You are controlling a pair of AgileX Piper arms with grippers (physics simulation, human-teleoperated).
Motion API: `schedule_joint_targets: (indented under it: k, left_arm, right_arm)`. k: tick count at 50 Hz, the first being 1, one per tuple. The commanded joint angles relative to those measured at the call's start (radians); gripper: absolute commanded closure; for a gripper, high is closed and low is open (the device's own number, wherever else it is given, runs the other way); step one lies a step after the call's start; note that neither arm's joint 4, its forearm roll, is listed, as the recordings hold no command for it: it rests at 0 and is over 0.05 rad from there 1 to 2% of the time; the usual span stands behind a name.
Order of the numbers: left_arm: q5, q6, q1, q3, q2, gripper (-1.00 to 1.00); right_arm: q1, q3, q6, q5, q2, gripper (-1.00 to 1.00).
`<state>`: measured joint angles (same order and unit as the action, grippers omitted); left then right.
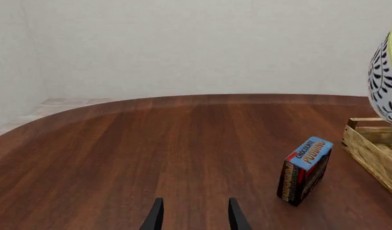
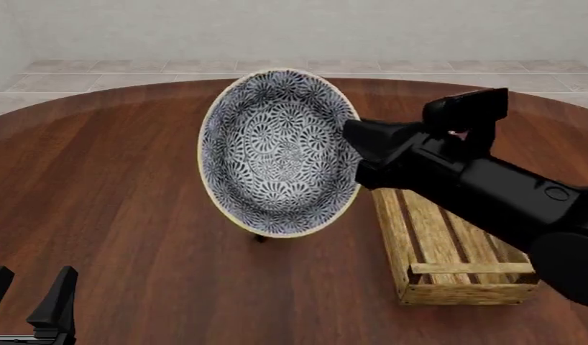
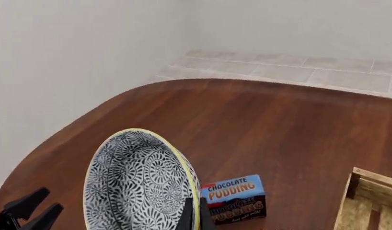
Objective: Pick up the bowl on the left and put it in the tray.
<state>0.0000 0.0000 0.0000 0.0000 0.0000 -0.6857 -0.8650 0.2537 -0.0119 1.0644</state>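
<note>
A rounded bench (image 2: 131, 201) of dark reddish wood is seen against a pale wall, with light floor tiles beyond its far edge. The bowl (image 2: 279, 152) is held off the bench, tipped nearly on edge so that its patterned inside faces the front camera; its rim is pinched between the right gripper's fingers (image 3: 194, 215), which are drawn narrow onto that rim. The right gripper (image 2: 356, 147) meets the bowl at its right-hand edge in the front view. The tray (image 2: 448, 248) is set on the bench just below and to the right of the bowl, under the right arm, its slatted floor uncovered. A pudding box (image 3: 234, 200) stands upright beyond the bowl, near the tray's end. The left gripper (image 2: 30, 298) is kept low at the near left corner, well apart from the bowl, its fingers (image 1: 156, 216) spread with nothing between them. Bare wood is left across the bench's left half.
</note>
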Motion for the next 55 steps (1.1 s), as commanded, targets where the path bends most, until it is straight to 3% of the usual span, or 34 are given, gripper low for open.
schedule_joint_targets:
  k: [1,11,17,21,22,24,27,32,43,55]
  left_arm:
    - [0.0,0.0,0.0,0.0,0.0,-1.0]
    - [0.0,0.0,0.0,0.0,0.0,-1.0]
    - [0.0,0.0,0.0,0.0,0.0,-1.0]
    - [0.0,0.0,0.0,0.0,0.0,-1.0]
    - [0.0,0.0,0.0,0.0,0.0,-1.0]
    - [0.0,0.0,0.0,0.0,0.0,-1.0]
    - [0.0,0.0,0.0,0.0,0.0,-1.0]
    - [0.0,0.0,0.0,0.0,0.0,-1.0]
    - [0.0,0.0,0.0,0.0,0.0,-1.0]
    - [0.0,0.0,0.0,0.0,0.0,-1.0]
  right_arm:
    - [0.037,-0.014,0.074,0.029,-0.058,1.0]
    - [0.023,0.001,0.12,0.027,-0.081,1.0]
    - [0.032,0.004,0.121,0.029,-0.091,1.0]
    - [0.043,0.009,0.117,0.026,-0.099,1.0]
    - [0.069,0.007,0.069,0.024,-0.109,1.0]
    - [0.073,0.011,0.1,0.025,-0.11,1.0]
    - [0.098,0.01,0.069,0.03,-0.135,1.0]
    - [0.121,0.007,0.077,0.043,-0.154,1.0]
    - [0.197,0.023,0.038,0.053,-0.213,1.0]
    - [0.236,0.038,0.051,0.066,-0.248,1.0]
